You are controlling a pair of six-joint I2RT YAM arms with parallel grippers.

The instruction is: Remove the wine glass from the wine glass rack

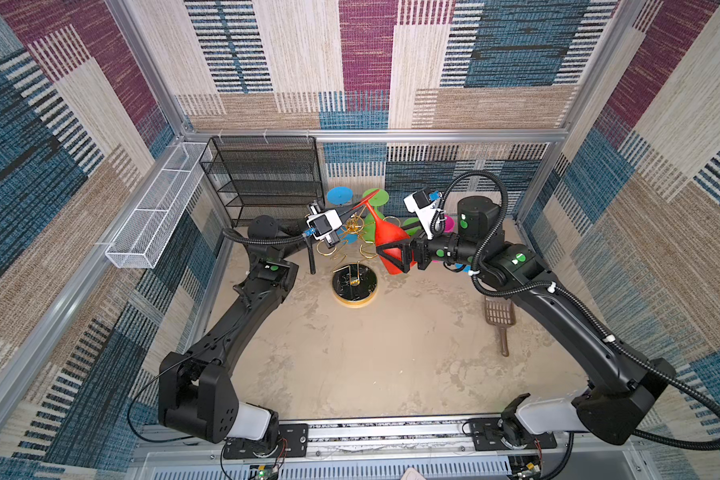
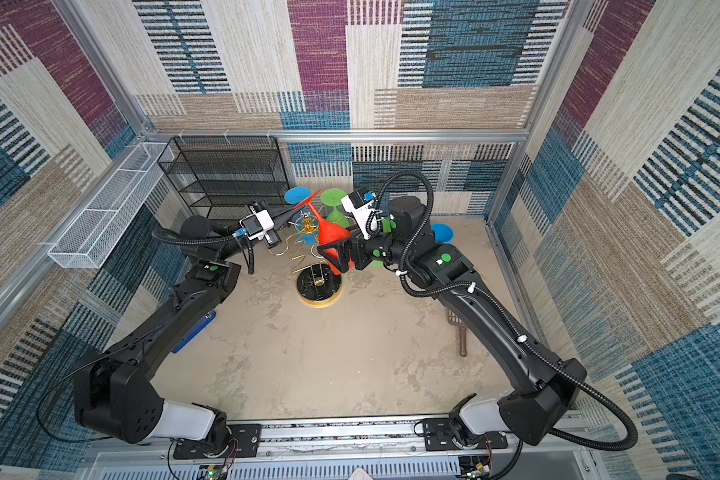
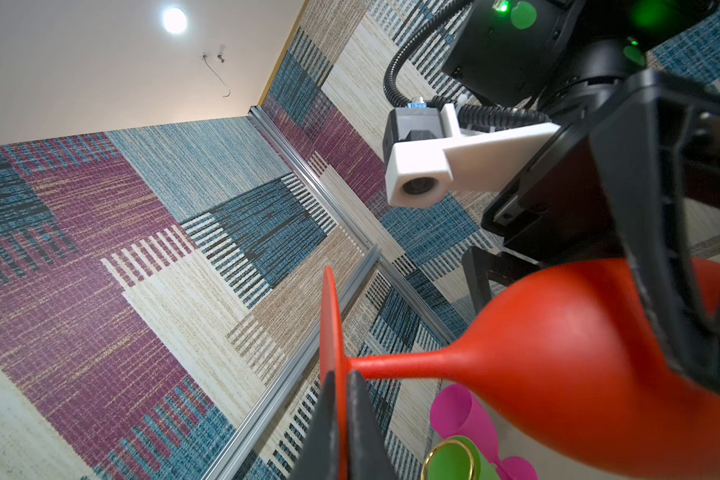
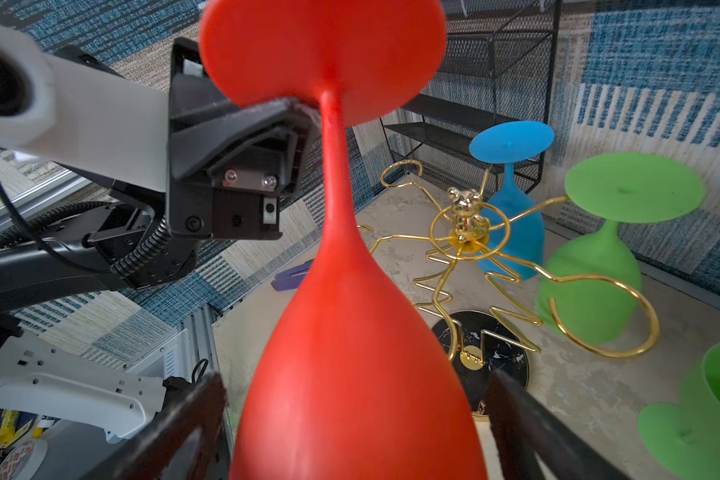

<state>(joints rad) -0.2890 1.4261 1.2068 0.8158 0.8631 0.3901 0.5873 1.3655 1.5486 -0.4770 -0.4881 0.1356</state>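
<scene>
Left claw [image 3: 341, 386] clamps the foot of the red wine glass [image 1: 386, 236], foot-up just beside the wine glass rack [image 1: 362, 286], off its loops; right claw [image 4: 356, 386] stands apart around the bowl.

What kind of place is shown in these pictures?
Most likely a robot test cell, not a home. The left arm and right arm are mounted on a metal rail, aluminium bars frame the patterned walls, and the wine glass rack looks like a prop.

Upended red wine glass [image 1: 386, 235] (tilted) is beside gold rack [image 1: 364, 287].
</scene>
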